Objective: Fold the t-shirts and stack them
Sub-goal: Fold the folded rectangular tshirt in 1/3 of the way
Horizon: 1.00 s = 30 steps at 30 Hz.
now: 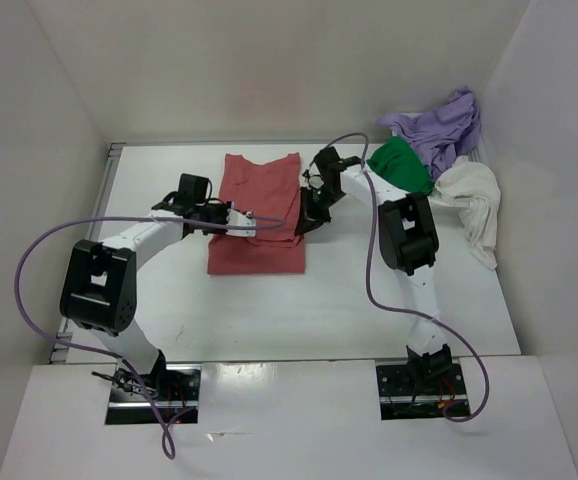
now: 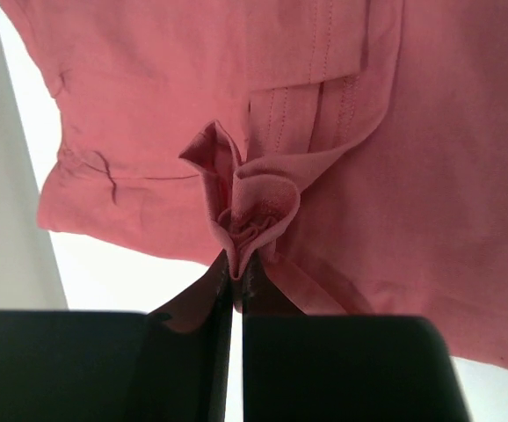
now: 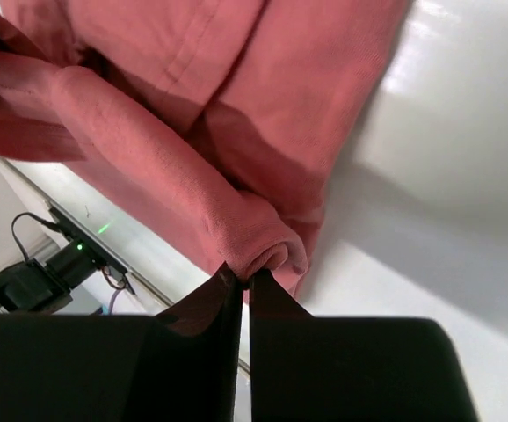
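Note:
The salmon-red t-shirt [image 1: 256, 220] lies partly folded in the middle of the white table. My left gripper [image 1: 237, 220] is shut on a bunched pinch of its cloth [image 2: 252, 215] at the shirt's left side. My right gripper [image 1: 304, 215] is shut on a rolled fold of the same shirt [image 3: 254, 242] at its right edge, lifted a little off the table. A bright green t-shirt [image 1: 401, 163], a lavender-purple t-shirt [image 1: 441, 125] and a cream-white t-shirt [image 1: 474, 205] lie heaped at the back right.
White walls close in the table [image 1: 269, 300] on the left, back and right. A purple cable [image 1: 372, 260] loops over the right arm and another [image 1: 29, 290] hangs from the left arm. The heap at the back right hides what lies under it.

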Each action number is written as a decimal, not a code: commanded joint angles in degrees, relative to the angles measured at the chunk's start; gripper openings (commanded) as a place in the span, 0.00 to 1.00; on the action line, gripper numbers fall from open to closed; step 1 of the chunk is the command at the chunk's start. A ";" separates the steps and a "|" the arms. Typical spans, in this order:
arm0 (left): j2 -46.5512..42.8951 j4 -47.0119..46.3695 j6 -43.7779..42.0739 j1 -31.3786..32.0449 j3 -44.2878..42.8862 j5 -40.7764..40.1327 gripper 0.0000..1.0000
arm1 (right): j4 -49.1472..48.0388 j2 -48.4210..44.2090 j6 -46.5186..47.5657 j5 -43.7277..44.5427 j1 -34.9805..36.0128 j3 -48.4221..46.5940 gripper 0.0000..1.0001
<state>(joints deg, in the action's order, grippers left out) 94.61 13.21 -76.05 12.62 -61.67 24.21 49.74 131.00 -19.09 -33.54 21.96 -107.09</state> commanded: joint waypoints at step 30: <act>3.31 -11.38 37.52 -2.34 -1.25 -15.94 0.76 | -14.48 -15.17 0.72 24.31 17.86 10.76 0.00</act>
<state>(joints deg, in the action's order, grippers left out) 101.32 -2.94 -49.08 10.15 -59.16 9.61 41.50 115.66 -16.75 -13.89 40.91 -96.07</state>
